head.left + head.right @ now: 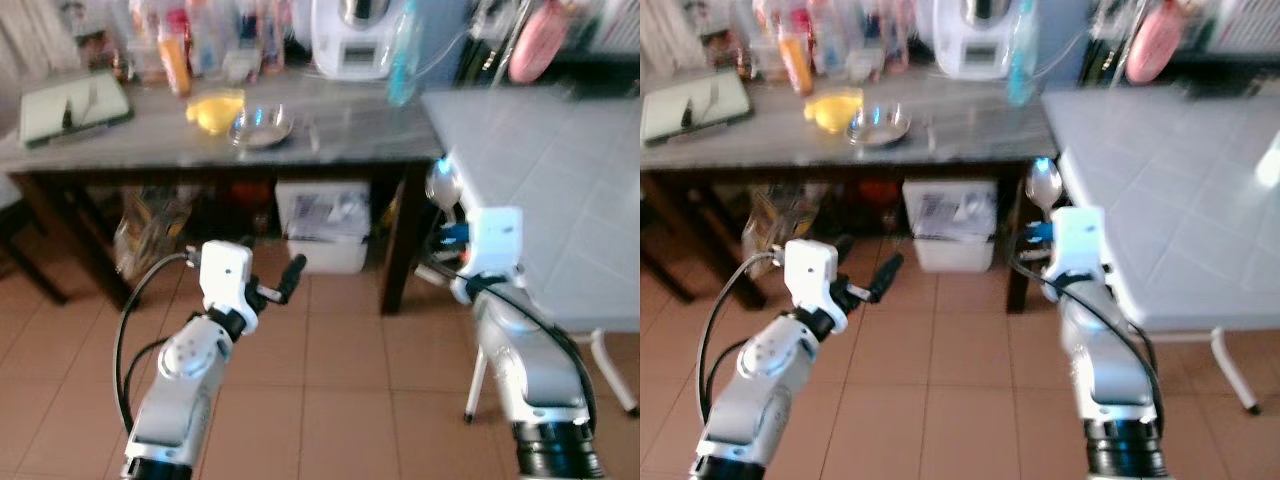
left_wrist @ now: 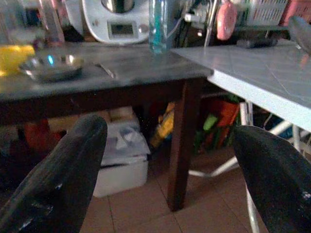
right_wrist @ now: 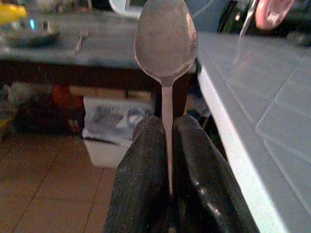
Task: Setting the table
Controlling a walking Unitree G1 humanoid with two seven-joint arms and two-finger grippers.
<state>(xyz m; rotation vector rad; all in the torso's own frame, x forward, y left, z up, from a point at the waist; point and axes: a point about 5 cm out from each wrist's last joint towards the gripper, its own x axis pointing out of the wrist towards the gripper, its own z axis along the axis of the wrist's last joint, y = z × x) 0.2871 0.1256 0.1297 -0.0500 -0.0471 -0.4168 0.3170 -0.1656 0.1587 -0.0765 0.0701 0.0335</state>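
Gripping spoon (image 3: 165,43) upright, right hand (image 3: 167,141), steel bowl (image 1: 261,126) on table (image 1: 350,135)

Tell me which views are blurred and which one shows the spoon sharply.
Both eye views are soft with motion blur, the bottles hardly readable; the right wrist view shows the spoon fairly sharp in the right gripper; the left wrist view is dim, with the left gripper's fingers out of focus.

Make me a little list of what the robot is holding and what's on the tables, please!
right gripper: shut on the spoon, bowl end pointing up
left gripper: open, holding nothing, above the tiled floor
dark table: carries a metal bowl, a fork, something yellow, bottles and a white appliance
light table: on the robot's right, beside the spoon
under dark table: a white box
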